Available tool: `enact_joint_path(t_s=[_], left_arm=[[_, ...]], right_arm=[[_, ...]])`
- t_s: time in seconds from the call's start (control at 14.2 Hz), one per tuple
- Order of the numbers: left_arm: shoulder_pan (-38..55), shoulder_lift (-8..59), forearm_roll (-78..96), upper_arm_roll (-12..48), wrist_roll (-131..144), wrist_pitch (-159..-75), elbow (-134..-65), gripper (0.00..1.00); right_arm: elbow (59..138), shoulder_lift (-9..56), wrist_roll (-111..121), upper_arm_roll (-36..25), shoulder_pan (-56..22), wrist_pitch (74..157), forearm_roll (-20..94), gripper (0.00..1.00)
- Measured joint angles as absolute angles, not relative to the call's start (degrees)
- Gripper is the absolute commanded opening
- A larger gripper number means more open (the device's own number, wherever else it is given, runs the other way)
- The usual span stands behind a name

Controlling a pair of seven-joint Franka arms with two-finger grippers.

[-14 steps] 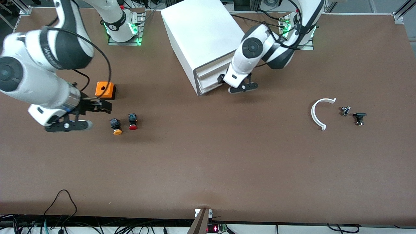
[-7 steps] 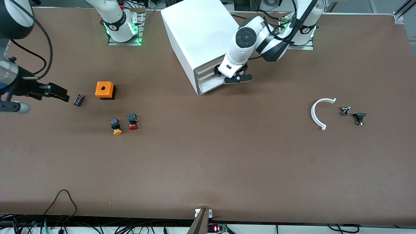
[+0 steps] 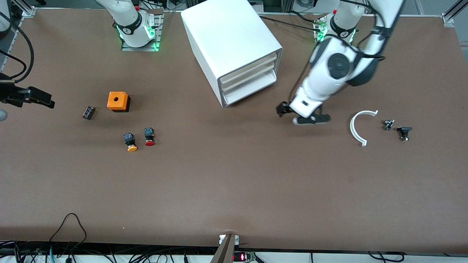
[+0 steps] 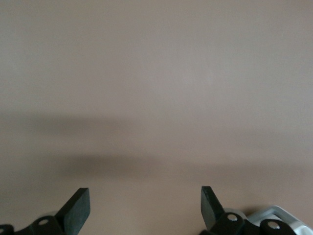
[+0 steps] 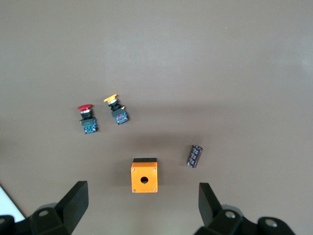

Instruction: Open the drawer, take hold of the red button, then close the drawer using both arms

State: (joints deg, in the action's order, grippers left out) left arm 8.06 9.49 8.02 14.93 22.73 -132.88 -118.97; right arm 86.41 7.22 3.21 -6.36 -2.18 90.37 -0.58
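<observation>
Lying on its side on the bench, the button [image 3: 149, 137] points its red cap toward six o'clock in the front view, long axis twelve-to-six, just beside the orange-capped button [image 3: 130, 142]; the drawer [image 3: 251, 91] sits shut; left gripper [image 3: 297, 114] and right gripper [image 3: 34, 98] hang over bare bench, jaws wide apart, holding nothing.

Shut drawer [image 3: 252, 87]; red-capped button [image 3: 149, 136] on table.

red-capped button [image 3: 149, 137]; white cabinet [image 3: 231, 47]; brown table [image 3: 234, 182]
</observation>
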Motion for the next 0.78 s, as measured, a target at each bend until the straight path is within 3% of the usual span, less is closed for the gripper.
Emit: enact_joint_path(t_s=[0.14,0.35,0.78], left_arm=[[5.32,5.83,8.02,11.42,13.68,-126.60,-116.57,1.00],[4.53,0.09,5.58,6.82,9.86,-110.22,-109.89,1.00],[4.68,-1.83,-1.54,6.28,9.89,-90.15,-95.30,1.00]], right_arm=[[89.28,4.12,3.15,-6.13,-2.24,91.11,-0.58,1.00],[94.51,0.11,0.98,-6.09,-2.24,93.18,-0.58,1.00],[96.34,-1.05,1.29,-6.12,-2.24,93.64,-0.58,1.00]])
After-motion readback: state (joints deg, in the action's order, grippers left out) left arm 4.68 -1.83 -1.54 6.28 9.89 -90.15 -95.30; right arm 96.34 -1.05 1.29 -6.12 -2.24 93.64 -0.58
